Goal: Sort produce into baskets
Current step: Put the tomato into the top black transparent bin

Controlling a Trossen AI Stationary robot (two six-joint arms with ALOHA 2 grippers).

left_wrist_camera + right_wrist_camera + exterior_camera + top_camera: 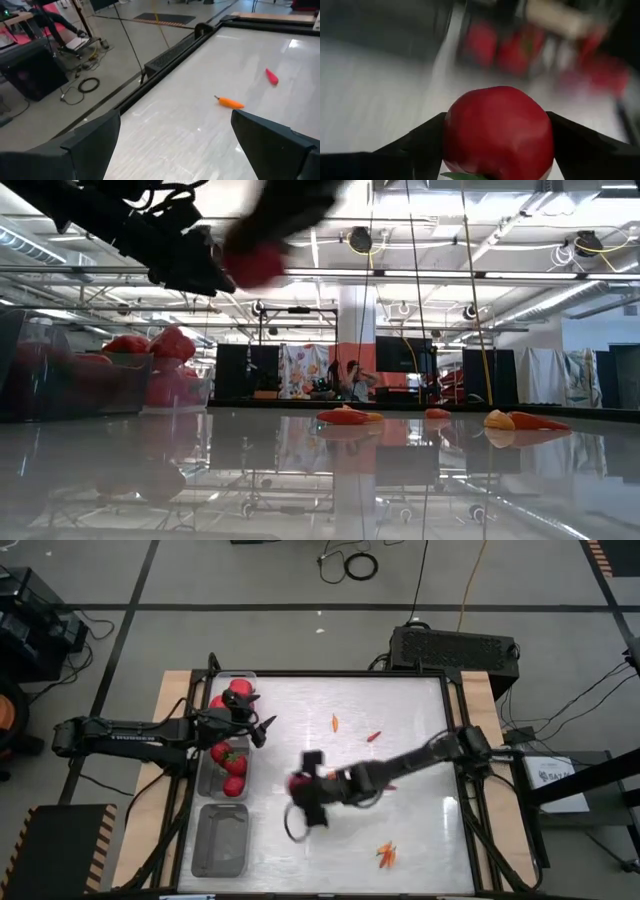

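The right gripper [495,150] is clamping a red tomato [497,132] across its widest girth, aloft near table centre, at four o'clock from the filled basket [212,772]. The smooth, rounded skin is probably slippery and bruisable. The left gripper [262,728], fingers apart, is hovering beside that basket.

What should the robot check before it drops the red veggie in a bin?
1. Right gripper holding the red tomato firmly between its jaws: ok.
2. Tomato lifted off the table: ok.
3. Left gripper, jaws open and empty, out of the way: not ok, it hangs beside the filled bin.
4. Room left in that bin: cannot tell.
5. Empty bin free: ok.
6. Chilis waiting on the table: ok.
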